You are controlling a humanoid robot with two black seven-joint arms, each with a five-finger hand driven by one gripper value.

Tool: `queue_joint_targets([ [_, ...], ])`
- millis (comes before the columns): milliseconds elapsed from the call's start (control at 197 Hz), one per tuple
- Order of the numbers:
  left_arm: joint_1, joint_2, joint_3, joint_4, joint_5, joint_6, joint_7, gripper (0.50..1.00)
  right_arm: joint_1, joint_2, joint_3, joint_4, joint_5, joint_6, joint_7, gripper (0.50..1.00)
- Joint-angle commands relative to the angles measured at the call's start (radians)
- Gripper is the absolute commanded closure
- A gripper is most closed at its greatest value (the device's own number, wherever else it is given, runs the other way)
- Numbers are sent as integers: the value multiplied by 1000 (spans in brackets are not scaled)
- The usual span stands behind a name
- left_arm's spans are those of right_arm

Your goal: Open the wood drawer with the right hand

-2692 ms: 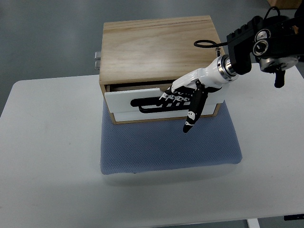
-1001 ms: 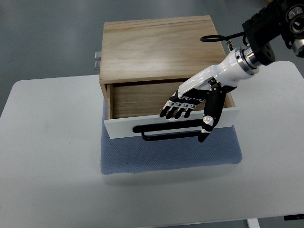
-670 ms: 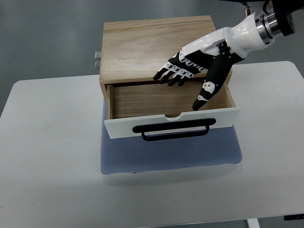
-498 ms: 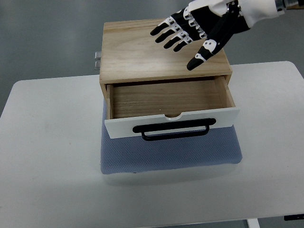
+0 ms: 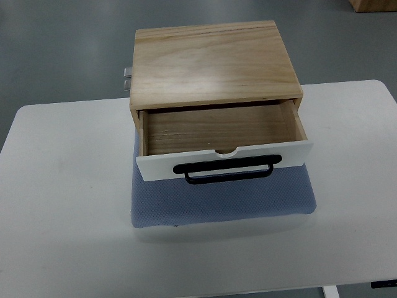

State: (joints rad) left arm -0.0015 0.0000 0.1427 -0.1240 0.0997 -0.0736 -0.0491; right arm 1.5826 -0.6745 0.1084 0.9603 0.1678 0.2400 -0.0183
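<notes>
Top view of the work surface. We see the wood drawer [image 5: 220,133] pulled well out of its wooden cabinet [image 5: 214,62], its white front panel [image 5: 224,162] standing forward over the blue mat [image 5: 223,202] on which the cabinet rests, all on the white table [image 5: 62,205]. The black handle [image 5: 223,169] runs along the middle of the front panel, just below a small notch in its upper edge. The drawer's wooden floor is bare as far as it shows.

Neither robot hand appears in the view, so we cannot tell whether any fingers are spread, curled or holding something, and we have no fingers to place the drawer against; it simply lies mid-picture, free of any contact. We judge the opening essentially done.

Handling, as we judge it: the drawer looks rigid and light, sliding wood on wood, so it may bind if pulled off-centre. The handle is the natural hold, hooked from beneath at its middle; the painted panel looks smooth and offers poor grip.

Hidden or unclear: the drawer's rear portion lies under the cabinet top; a small metal fitting [image 5: 127,79] at the cabinet's back left is partly cut off and hard to identify.
</notes>
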Motion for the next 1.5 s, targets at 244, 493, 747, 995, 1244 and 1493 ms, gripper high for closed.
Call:
queue_joint_targets([
  [244,0,0,0,0,0,0,0,500,-210,217,318,-376,-70,-94,0,556],
  [493,0,0,0,1,0,0,0,500,-282,296,346,-528,-71,-88,46,556],
  [747,0,0,0,1,0,0,0,500,-335,346,358,-604,-57,-93,80,556],
  [995,0,0,0,0,0,0,0,500,-400,395,424,-654,-56,-96,106,556],
  [1244,0,0,0,0,0,0,0,500,-463,432,484,-677,-54,-99,144,556],
  [1493,0,0,0,0,0,0,0,500,-510,463,517,-677,-48,-99,144,556],
])
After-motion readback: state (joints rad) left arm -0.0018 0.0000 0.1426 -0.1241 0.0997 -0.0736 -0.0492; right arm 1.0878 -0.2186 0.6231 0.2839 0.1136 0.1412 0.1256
